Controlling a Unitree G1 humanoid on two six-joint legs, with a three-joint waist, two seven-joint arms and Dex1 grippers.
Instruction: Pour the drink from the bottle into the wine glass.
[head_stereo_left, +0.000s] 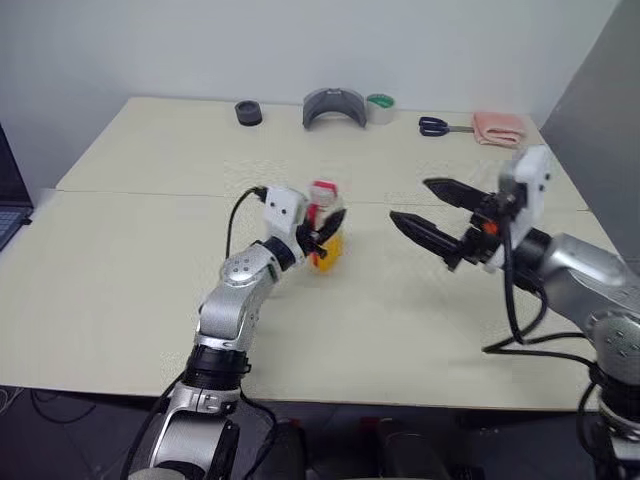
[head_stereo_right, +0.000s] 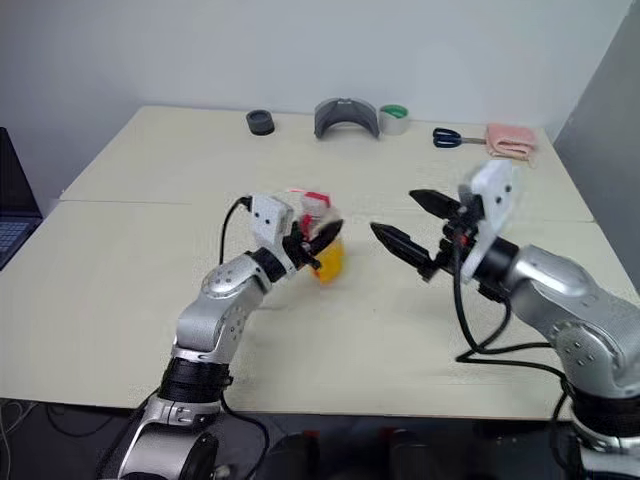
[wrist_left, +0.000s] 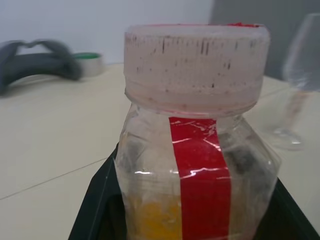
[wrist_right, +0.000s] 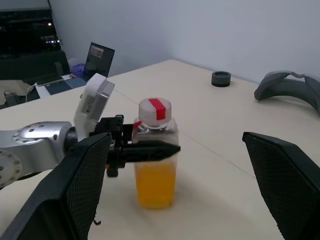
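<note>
Your left gripper (wrist_right: 150, 148) pinches the bottle (wrist_right: 155, 152) tight near the table's (head_stereo_left: 120, 300) middle. Your right gripper (head_stereo_left: 425, 212), wide open beside it, should twist the red cap (wrist_right: 154, 110) off gently.

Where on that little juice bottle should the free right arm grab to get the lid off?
Best guess: the cap, coming from the right side. The left gripper is already shut on the bottle around its shoulder, so the body is taken. The cap stands clear above, and the right gripper faces it, open.
</note>
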